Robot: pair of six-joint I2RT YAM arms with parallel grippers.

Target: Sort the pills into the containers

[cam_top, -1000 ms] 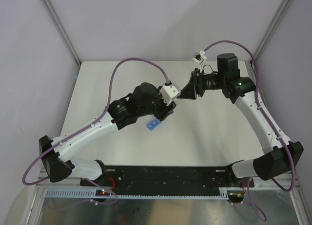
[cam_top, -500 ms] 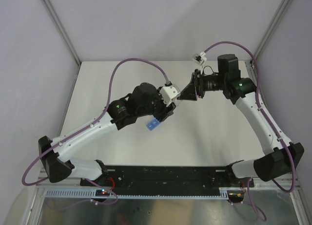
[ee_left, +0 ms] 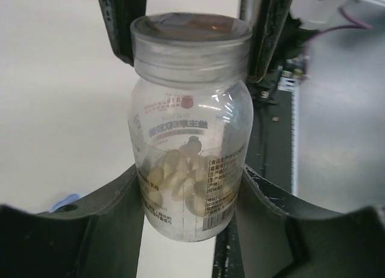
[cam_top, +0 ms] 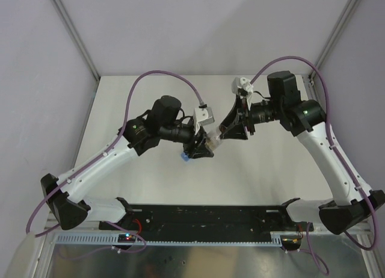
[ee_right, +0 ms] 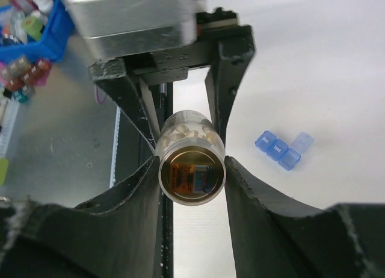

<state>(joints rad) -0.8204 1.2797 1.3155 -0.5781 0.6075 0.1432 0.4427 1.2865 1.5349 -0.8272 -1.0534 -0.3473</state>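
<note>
From above, the clear bottle (cam_top: 213, 141) is almost hidden between the left fingers (cam_top: 196, 150) and right fingers (cam_top: 233, 132). The containers (cam_top: 185, 158) show only as a blue sliver beside it, under the left fingers. From the left wrist they are a blurred blue scrap left of the bottle's base. Its label (ee_left: 180, 123) is too small to read, and the pills (ee_left: 180, 176) are too heaped to count. From the right wrist, a blue bin (ee_right: 57, 37) up-left of the bottle is cut off by the picture's edge.

The bottle (ee_left: 191, 139) is held over the desk (cam_top: 264, 169), its body in the left tool (ee_left: 191, 191), its cap in the right tool (ee_right: 191, 169). The pills (ee_left: 180, 176) are gathered at its base end; the containers (ee_right: 278, 150) are set beneath the left tool.
</note>
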